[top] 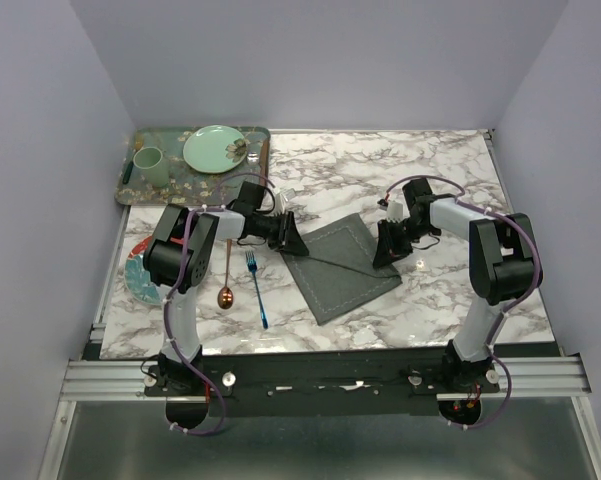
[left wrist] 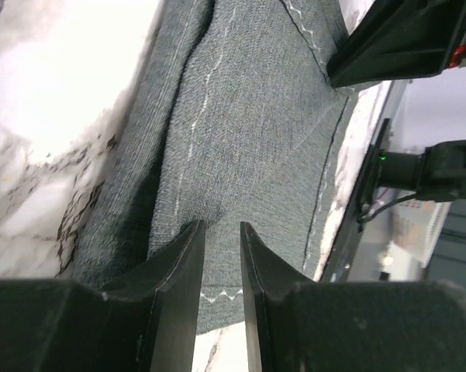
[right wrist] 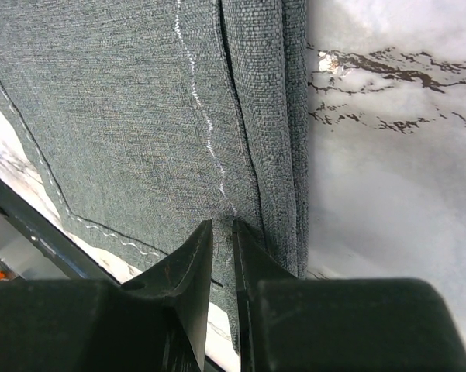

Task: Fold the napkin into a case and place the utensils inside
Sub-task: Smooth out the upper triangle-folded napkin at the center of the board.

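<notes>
The dark grey napkin (top: 345,270) lies slanted mid-table, with a thin crease line running across it between the two grippers. My left gripper (top: 292,240) is at its left corner. In the left wrist view its tips (left wrist: 221,225) rest on the napkin (left wrist: 248,116) with a narrow gap and flat cloth showing through. My right gripper (top: 388,250) is at the right edge. In the right wrist view it (right wrist: 223,223) pinches a puckered fold of the napkin (right wrist: 124,116). The blue fork (top: 257,290) and copper spoon (top: 226,285) lie left of the cloth. No case shows.
A patterned green tray (top: 195,130) at the back left holds a green plate (top: 216,148), a green cup (top: 149,166) and a brown-handled utensil (top: 263,150). A blue plate (top: 138,275) lies beside the left arm. Walls close in on three sides.
</notes>
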